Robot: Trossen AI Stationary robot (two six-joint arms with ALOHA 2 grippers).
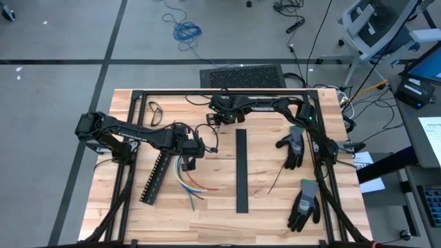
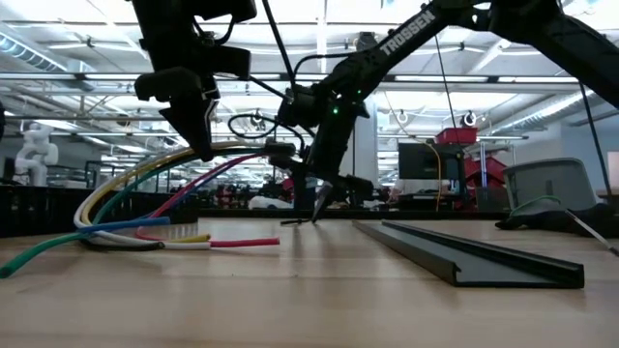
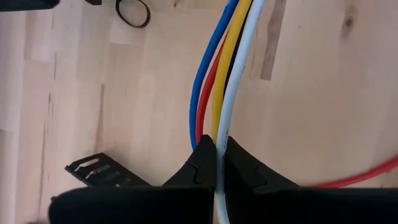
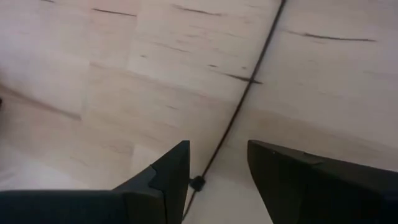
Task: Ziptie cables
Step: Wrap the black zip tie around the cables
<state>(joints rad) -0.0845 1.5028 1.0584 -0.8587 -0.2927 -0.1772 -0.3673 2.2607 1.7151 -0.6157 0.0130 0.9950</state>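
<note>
The cables (image 1: pixel 189 176), thin yellow, green, blue, white and red wires, fan out toward the near edge at centre left, their free ends (image 2: pixel 208 240) lying on the wood. My left gripper (image 1: pixel 189 153) is shut on their far end. My right gripper (image 1: pixel 219 122) is open low over the far middle of the table. Its fingers stand on either side of a thin black zip tie (image 4: pixel 249 87) that lies flat on the wood, and they do not touch it. The zip tie's small head (image 4: pixel 197 183) lies between the fingertips. My left gripper pinches the bundle of cables (image 3: pixel 219 127) between its two fingers, near the end where the wires run together. The fingers come steeply from above and lie across the wires. The wires arch away from the fingers (image 2: pixel 206 145) and slacken down onto the table.
A long black cable channel (image 1: pixel 241 171) lies at table centre, and a perforated black strip (image 1: pixel 154 178) lies left of the cables. Two grey-black gloves (image 1: pixel 293 146) (image 1: pixel 303 203) lie at the right. A loose zip tie (image 1: pixel 275 180) lies between channel and gloves, a looped one (image 1: pixel 155 110) at far left.
</note>
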